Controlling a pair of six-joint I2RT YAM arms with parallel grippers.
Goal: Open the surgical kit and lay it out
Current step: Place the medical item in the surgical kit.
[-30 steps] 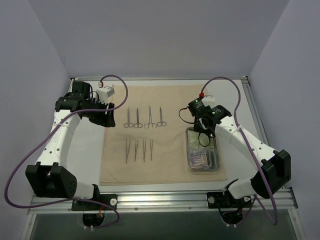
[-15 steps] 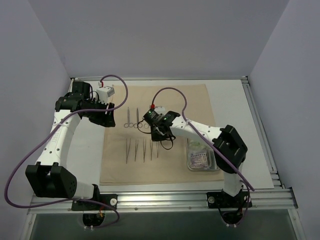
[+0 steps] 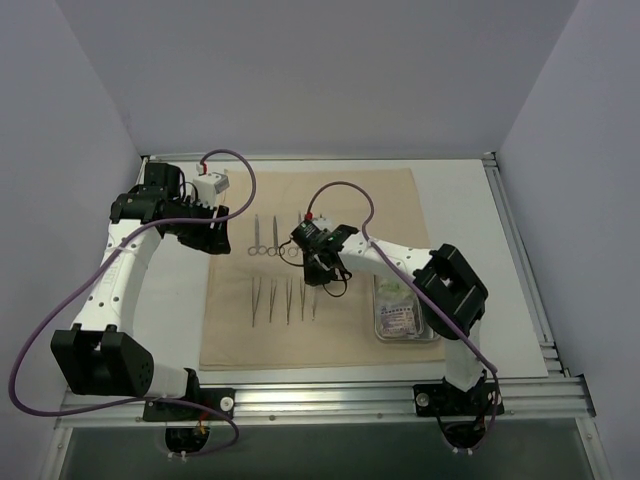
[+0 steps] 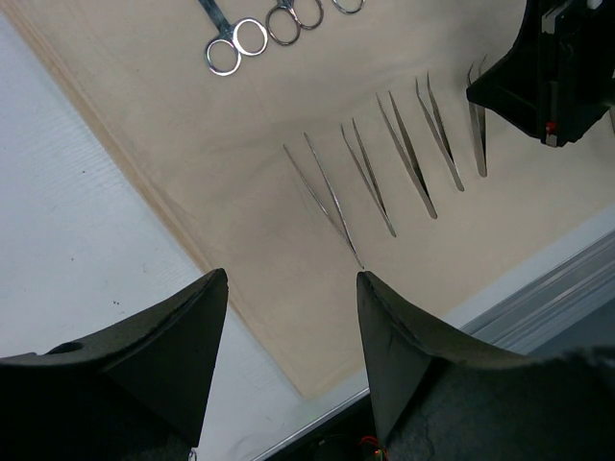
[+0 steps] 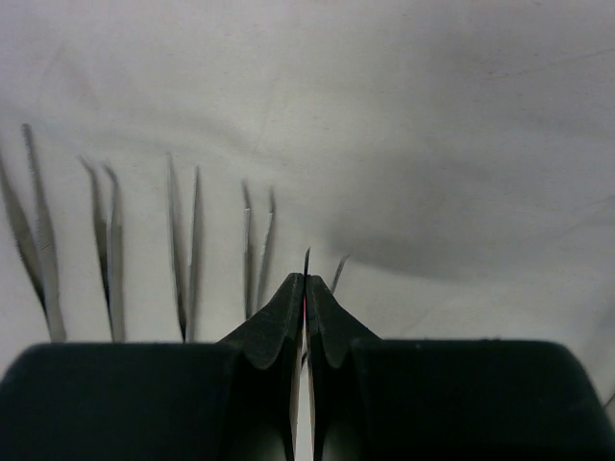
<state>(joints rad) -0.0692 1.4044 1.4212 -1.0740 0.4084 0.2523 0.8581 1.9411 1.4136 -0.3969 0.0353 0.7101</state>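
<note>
Right gripper is clamping thin steel tweezers on beige cloth wrap, beside four laid-out tweezers; left gripper is hovering, jaws apart.

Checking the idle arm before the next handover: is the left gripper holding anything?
No. In its wrist view the left gripper stands open above the beige cloth, with nothing gripped between its jaws.

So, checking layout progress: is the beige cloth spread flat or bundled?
Spread flat: the beige cloth lies open, with clamps and tweezers in rows on it.
</note>
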